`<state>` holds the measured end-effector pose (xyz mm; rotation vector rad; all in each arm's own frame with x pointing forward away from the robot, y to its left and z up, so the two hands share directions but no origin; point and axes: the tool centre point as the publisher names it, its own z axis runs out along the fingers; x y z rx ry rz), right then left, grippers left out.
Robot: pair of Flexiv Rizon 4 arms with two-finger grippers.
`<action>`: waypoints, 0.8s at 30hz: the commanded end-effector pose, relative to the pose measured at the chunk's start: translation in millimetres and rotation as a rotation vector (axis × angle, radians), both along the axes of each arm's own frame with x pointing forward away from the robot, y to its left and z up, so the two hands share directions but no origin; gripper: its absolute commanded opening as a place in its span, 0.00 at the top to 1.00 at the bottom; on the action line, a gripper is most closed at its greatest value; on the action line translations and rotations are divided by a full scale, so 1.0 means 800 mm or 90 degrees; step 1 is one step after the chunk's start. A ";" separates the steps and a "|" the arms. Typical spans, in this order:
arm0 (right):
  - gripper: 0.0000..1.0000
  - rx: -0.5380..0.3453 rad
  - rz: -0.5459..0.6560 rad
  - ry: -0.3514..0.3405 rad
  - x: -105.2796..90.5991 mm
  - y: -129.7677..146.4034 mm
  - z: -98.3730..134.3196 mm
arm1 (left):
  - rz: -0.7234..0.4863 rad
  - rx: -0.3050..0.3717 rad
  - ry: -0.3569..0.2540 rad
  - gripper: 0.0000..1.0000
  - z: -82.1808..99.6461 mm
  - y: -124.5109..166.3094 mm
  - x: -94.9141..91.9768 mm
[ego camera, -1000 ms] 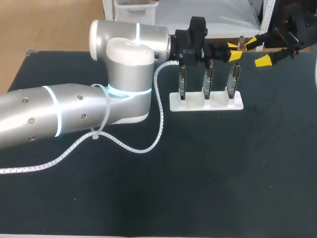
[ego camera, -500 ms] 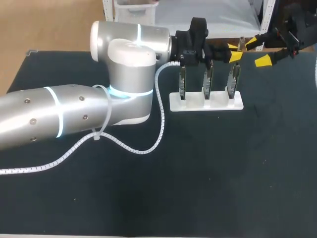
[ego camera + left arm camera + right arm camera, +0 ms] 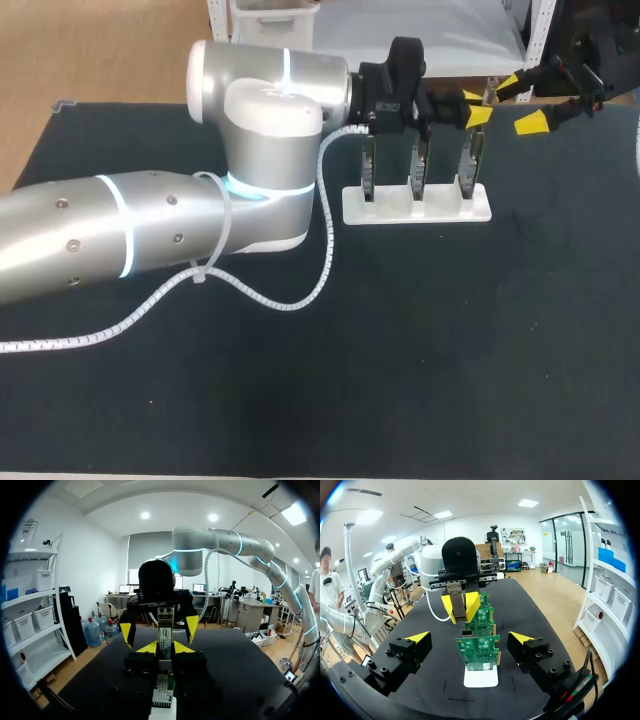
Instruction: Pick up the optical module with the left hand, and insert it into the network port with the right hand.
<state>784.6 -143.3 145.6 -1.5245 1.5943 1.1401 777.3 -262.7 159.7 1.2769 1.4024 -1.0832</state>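
Module [image 3: 165,632] in left gripper [image 3: 166,647], up over the boards

Pinched tight between the two yellow tips of the left gripper: one thin module, standing straight up, one tip pressed on each side. Held up in the air, over a white stand [image 3: 417,207] on the dark table [image 3: 450,350]. On that stand, three green boards [image 3: 418,163] in a row, all standing upright. Straight under the left gripper, the last board [image 3: 468,168] at the right end of the row, with a small metal port [image 3: 161,696] on its top edge. Between module and port, a small gap, no touching.

Big silver left arm [image 3: 150,230] stretched across the table from the left side, with a curly white cable [image 3: 325,230] hanging along it.

Right gripper [image 3: 470,637] at the far right of the table, close to the stand, looking down the row of boards from its end. Yellow tips spread wide apart, with nothing held. Facing the left gripper and the module, near them but apart.
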 end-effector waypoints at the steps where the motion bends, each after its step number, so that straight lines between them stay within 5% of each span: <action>1: 0.00 -0.001 -0.004 -0.003 -0.004 0.000 0.001 | 0.002 0.004 0.001 1.00 -0.001 0.000 0.002; 24: 0.00 -0.001 -0.004 -0.003 -0.004 0.000 0.001 | 0.006 0.001 0.014 1.00 -0.006 0.001 0.002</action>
